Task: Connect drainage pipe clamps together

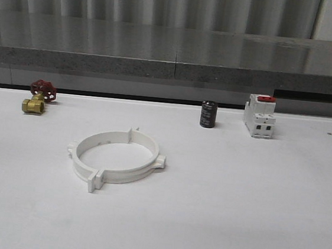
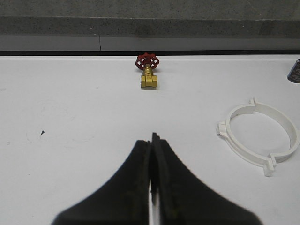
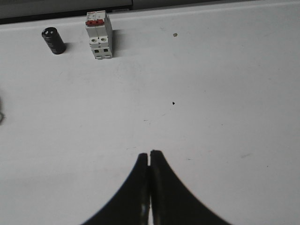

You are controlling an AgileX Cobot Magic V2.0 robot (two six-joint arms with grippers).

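Note:
The two white drainage pipe clamps (image 1: 117, 155) lie flat on the white table (image 1: 233, 215), left of centre, their ends meeting so that they form one wide ring with small square tabs sticking out. The same ring (image 2: 259, 138) appears in the left wrist view, well off to one side of my left gripper (image 2: 152, 139). That gripper is shut with nothing between its black fingers and hangs over bare table. My right gripper (image 3: 149, 154) is also shut and empty, over bare table, far from the ring.
A brass valve with a red handwheel (image 1: 39, 95) stands at the back left. A black cylinder (image 1: 208, 114) and a white breaker with a red top (image 1: 259, 115) stand at the back right. A grey ledge (image 1: 173, 54) runs behind the table.

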